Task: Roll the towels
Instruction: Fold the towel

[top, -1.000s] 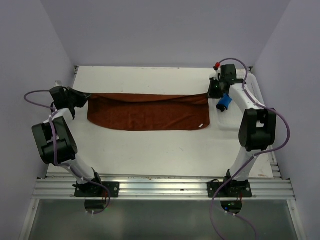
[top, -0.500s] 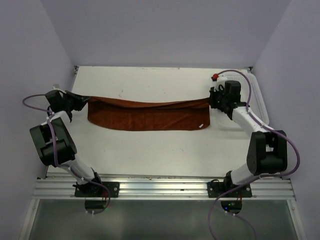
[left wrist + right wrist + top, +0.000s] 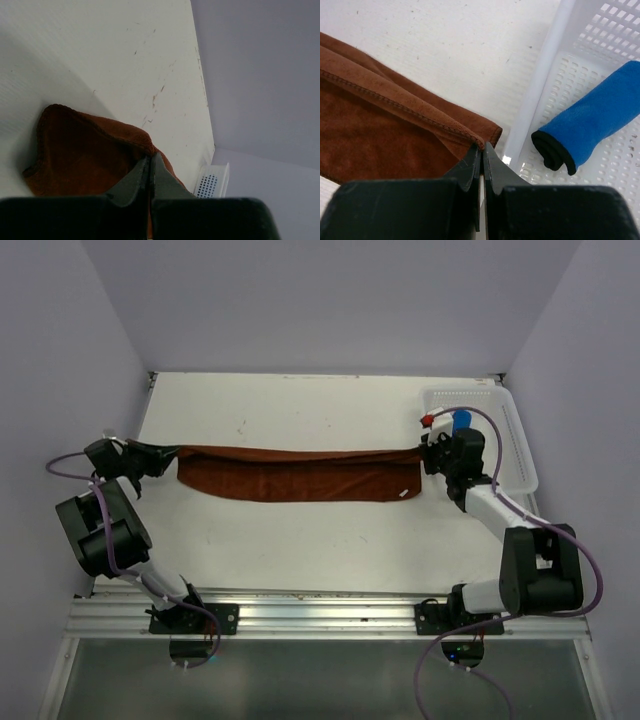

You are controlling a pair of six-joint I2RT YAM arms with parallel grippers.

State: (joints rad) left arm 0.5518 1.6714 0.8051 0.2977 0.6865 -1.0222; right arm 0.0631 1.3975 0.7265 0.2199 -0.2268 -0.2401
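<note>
The long rust-brown towel lies as a narrow strip across the table, its far edge doubled over toward the near side. My left gripper is shut on its left corner, and in the left wrist view the gripper pinches the brown cloth. My right gripper is shut on the right corner; in the right wrist view the gripper clamps the stitched hem of the towel. The bright blue towel lies rolled inside the basket.
The white mesh basket stands at the right edge of the table, just right of my right gripper, and shows far off in the left wrist view. Walls enclose the table on three sides.
Both grippers have drawn the brown towel's far edge toward the near side and down, folding it into a narrower strip. The right arm has moved toward the near side over the basket, uncovering the blue roll.
</note>
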